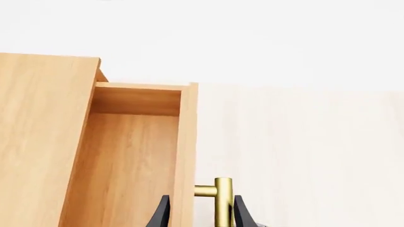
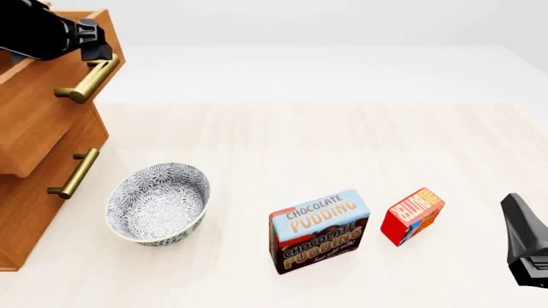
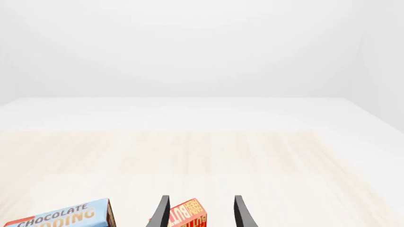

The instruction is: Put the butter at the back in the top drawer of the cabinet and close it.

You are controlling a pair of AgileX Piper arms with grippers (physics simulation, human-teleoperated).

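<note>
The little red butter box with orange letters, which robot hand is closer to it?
Right. The right gripper sits just beside the little red butter box near the table's right edge, jaws apart. The left gripper is far across, at the top drawer's brass handle.

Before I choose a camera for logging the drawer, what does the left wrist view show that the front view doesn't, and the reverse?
Only the left wrist view shows the top drawer's bare wooden interior and the left gripper's fingers straddling the brass handle. Only the front view shows the whole bowl, the pudding box, the butter, the lower drawer handle and the right gripper. Both show the cabinet, that top handle and the table.
</note>
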